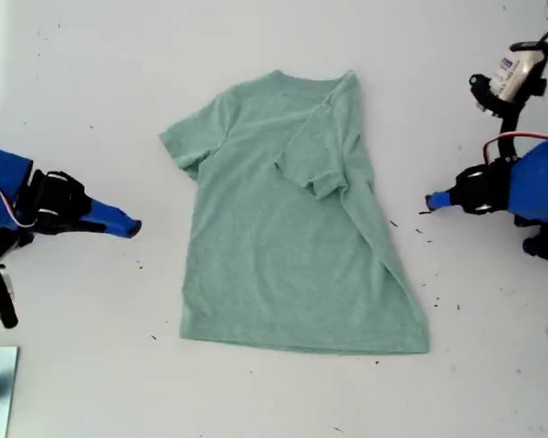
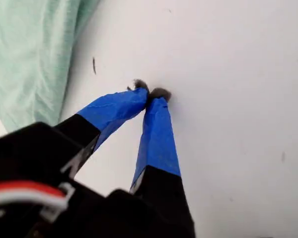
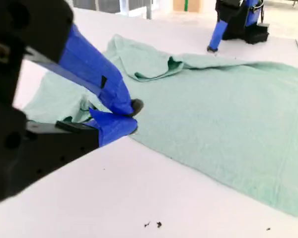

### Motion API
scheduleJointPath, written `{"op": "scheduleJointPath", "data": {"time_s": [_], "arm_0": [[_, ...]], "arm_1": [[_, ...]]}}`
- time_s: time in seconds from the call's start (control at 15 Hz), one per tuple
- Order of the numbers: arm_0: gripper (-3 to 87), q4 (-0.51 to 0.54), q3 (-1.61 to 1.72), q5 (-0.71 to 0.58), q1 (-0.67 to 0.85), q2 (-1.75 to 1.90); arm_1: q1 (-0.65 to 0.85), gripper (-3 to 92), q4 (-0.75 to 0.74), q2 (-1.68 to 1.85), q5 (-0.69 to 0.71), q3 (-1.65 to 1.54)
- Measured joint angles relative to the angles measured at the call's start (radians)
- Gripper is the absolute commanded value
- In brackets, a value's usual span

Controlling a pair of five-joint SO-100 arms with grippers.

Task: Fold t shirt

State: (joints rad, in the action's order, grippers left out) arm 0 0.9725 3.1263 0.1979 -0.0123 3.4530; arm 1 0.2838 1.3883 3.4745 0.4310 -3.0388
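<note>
The t shirt (image 1: 288,246) lies flat on the white table (image 1: 91,82), about midway between our two arms, and we judge the folding only begun. One side, the one at the exterior view's right, has been turned in over the body, so that its sleeve (image 1: 321,178) now lies on the chest and a slanted fold edge runs down toward the hem (image 1: 301,345). The other sleeve (image 1: 184,141), at the exterior view's left, is spread out and unfolded; that side, and any fold across the length, are left to do.

Its long axis runs from the top of the exterior view to the bottom, with the crew neck (image 1: 306,84) at the top and the hem nearest the bottom.

My first gripper (image 2: 150,94) sits over bare table beside the folded edge, its taped tips touching and nothing between them. My second gripper (image 3: 130,115) hangs near the spread sleeve, its tips almost together and, as far as we can see, with no cloth in them.
</note>
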Motion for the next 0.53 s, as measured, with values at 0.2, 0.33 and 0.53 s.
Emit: {"op": "scheduleJointPath", "data": {"time_s": [0.2,0.33,0.53], "arm_0": [[-0.2,0.164,-0.522,-0.112,0.129,-0.696],[1.8,0.408,-0.902,-0.285,0.327,-1.054],[28.6,0.518,-1.267,-0.534,0.531,-1.353]], "arm_1": [[0.0,2.3,0.002,0.008,0.0,-0.005],[0.0,2.3,0.002,0.008,0.0,-0.006],[0.0,2.3,0.002,0.008,0.003,-0.006]]}}
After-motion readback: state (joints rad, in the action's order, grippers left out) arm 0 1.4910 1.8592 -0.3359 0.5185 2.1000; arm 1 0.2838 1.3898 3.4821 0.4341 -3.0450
